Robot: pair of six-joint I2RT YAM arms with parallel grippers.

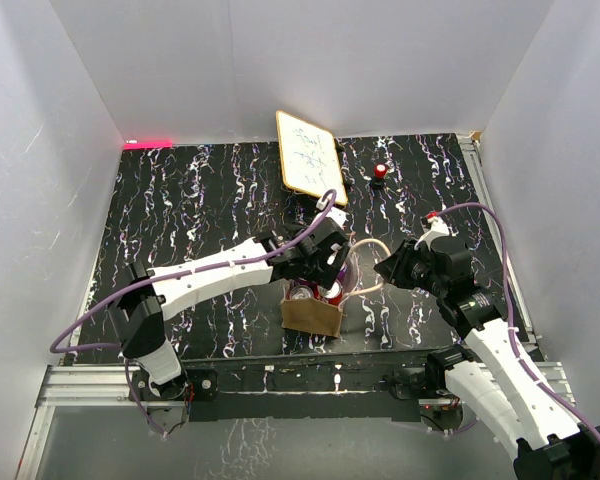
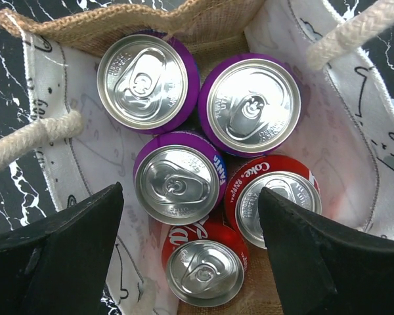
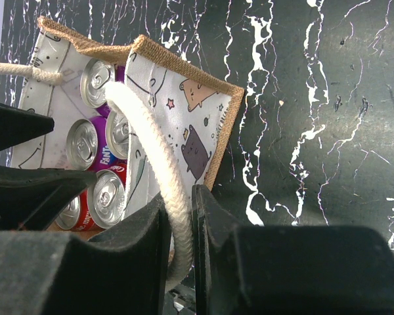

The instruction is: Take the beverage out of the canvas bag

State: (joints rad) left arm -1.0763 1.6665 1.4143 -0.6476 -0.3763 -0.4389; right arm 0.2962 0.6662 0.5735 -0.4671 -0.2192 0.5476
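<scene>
Tan canvas bag, purple cans, red cans.

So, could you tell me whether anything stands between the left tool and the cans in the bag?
Nothing visible does: the left tool hangs open above the bare cans, and both rope handles lie off to the sides.

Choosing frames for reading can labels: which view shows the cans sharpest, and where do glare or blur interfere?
Left wrist: cans sharp, mild glare on lids. Right wrist: rope handle crisp, near fingers blurred. Top external: cans tiny, red glow at back.
</scene>
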